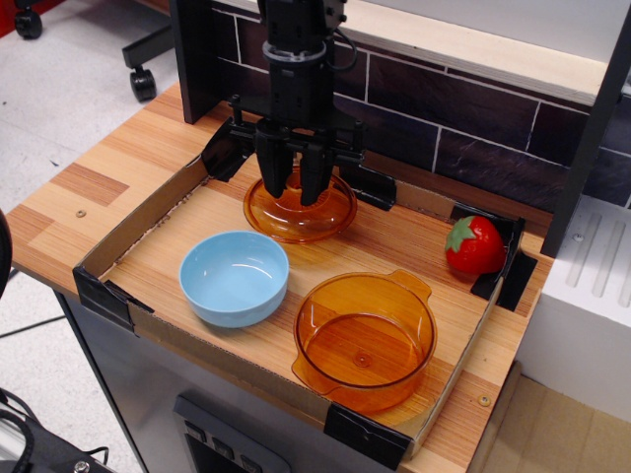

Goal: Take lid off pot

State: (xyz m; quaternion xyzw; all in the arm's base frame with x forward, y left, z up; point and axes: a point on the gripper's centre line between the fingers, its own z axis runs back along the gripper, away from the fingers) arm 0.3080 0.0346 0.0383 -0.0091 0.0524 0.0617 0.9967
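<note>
The lid [300, 209] sits near the bench's [89, 182] back edge, left of centre, apparently resting flat; the hand [298, 189] is at its knob, though whether they already touch is unclear. The pot [365, 340] stands open by the front right corner, beside a blue bowl [235, 277]. Best step: check for contact, release any grip, lift straight up.

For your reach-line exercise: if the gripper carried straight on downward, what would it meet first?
The lid: the gripper points down at its centre. Whether they already touch is unclear.
</note>
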